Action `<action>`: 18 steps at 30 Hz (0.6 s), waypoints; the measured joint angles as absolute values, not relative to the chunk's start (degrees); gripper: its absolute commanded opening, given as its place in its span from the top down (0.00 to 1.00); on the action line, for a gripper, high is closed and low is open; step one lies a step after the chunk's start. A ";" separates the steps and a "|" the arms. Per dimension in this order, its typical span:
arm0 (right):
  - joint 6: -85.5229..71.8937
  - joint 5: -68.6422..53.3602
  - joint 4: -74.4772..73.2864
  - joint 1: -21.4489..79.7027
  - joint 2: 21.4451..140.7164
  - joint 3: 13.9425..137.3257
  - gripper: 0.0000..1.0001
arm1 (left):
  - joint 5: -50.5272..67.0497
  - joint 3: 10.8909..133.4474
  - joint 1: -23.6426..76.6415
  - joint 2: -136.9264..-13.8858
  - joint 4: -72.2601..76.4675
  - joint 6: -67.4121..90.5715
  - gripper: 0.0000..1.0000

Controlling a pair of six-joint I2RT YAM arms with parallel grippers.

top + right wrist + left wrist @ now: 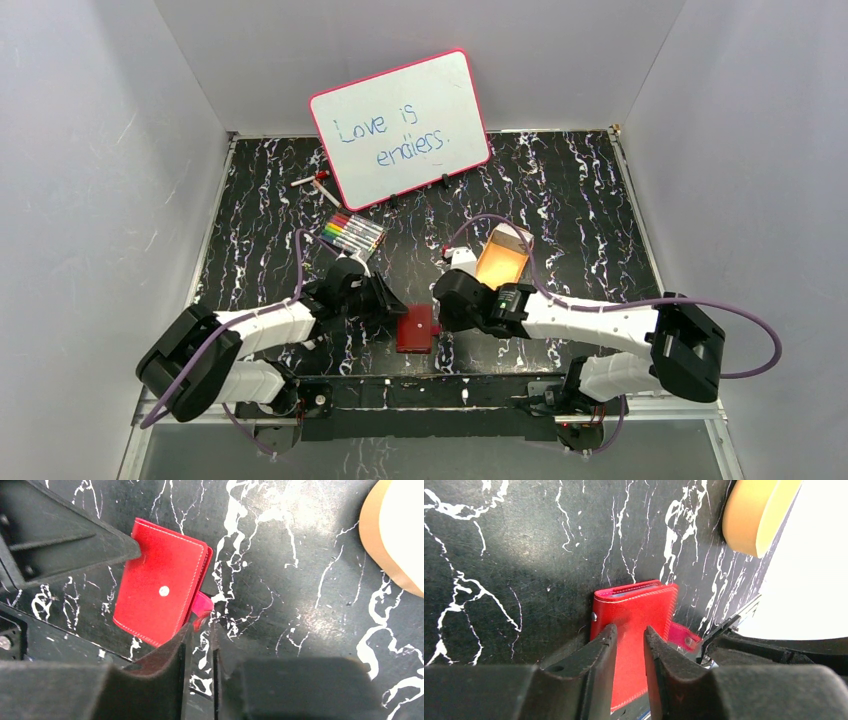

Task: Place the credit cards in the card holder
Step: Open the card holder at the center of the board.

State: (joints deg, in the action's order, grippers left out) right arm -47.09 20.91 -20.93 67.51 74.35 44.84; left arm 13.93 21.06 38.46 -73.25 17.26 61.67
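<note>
The card holder, a red wallet folded shut, lies flat on the black marbled table near the front edge, between my two grippers. In the left wrist view my left gripper hovers over the card holder, jaws slightly apart, red leather showing through the gap. My right gripper stands narrowly open with only table between its fingers. The holder's pink snap tab sticks out just ahead of its tips. The credit cards are hidden; only a thin pale edge shows in the holder's far fold.
An orange tray sits just behind the right gripper. A colour marker set lies behind the left arm. A pink-framed whiteboard leans on the back wall, small pens beside it. White walls close in three sides.
</note>
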 measured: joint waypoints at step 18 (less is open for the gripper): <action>-48.03 14.00 -15.35 65.10 73.65 41.12 0.36 | 10.76 22.48 38.41 -70.78 9.32 59.79 0.58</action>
